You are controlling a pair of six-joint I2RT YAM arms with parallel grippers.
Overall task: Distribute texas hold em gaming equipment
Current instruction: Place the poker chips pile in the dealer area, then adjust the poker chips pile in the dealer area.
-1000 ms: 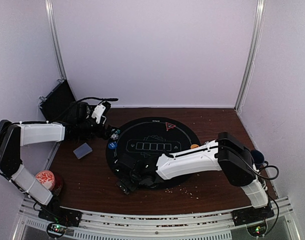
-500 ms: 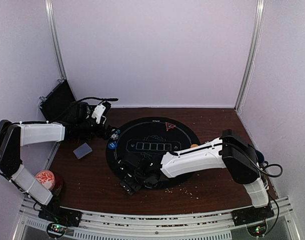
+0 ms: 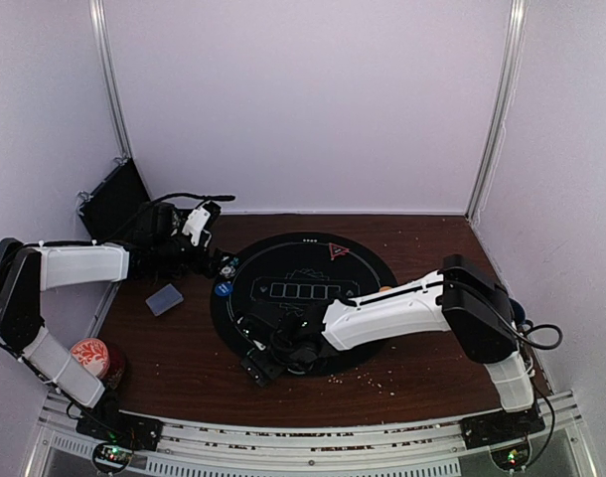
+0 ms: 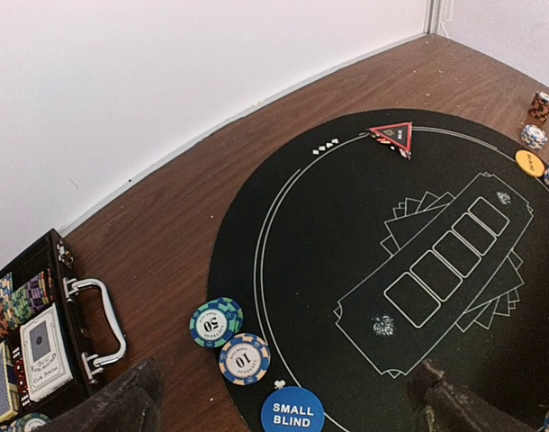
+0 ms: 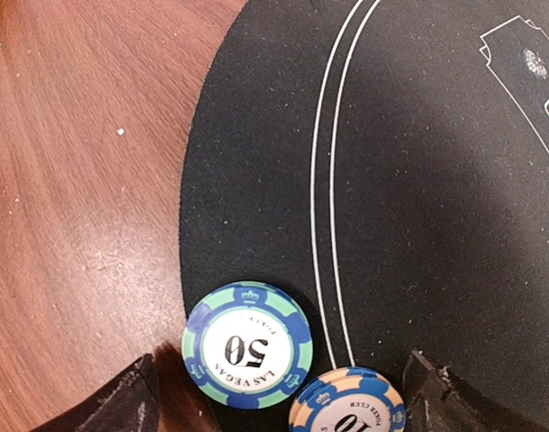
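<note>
A black round poker mat [image 3: 313,288] lies mid-table. In the right wrist view a green-blue "50" chip [image 5: 248,345] and an orange-blue "10" chip [image 5: 348,403] lie flat at the mat's rim, untouched between the fingers of my open right gripper [image 5: 283,400]. My left gripper [image 4: 279,400] hangs open over the mat's left rim, above another 50 chip [image 4: 216,321], a 10 chip [image 4: 244,358] and the blue "SMALL BLIND" button [image 4: 292,411]. The red triangle marker [image 4: 392,136] sits at the far rim. An orange button [image 4: 529,163] and more chips [image 4: 534,136] lie at the right rim. A grey-blue card deck [image 3: 165,299] rests left of the mat.
An open black case [image 4: 40,337] holding chips and cards stands at the far left, handle toward the mat. A red-topped can [image 3: 89,355] sits near the left arm's base. A dark mug [image 3: 512,310] is behind the right arm. Crumbs dot the wooden table [image 3: 422,248].
The right arm has shifted slightly to the right, its gripper staying low over the mat's near-left rim. The left arm has not moved.
</note>
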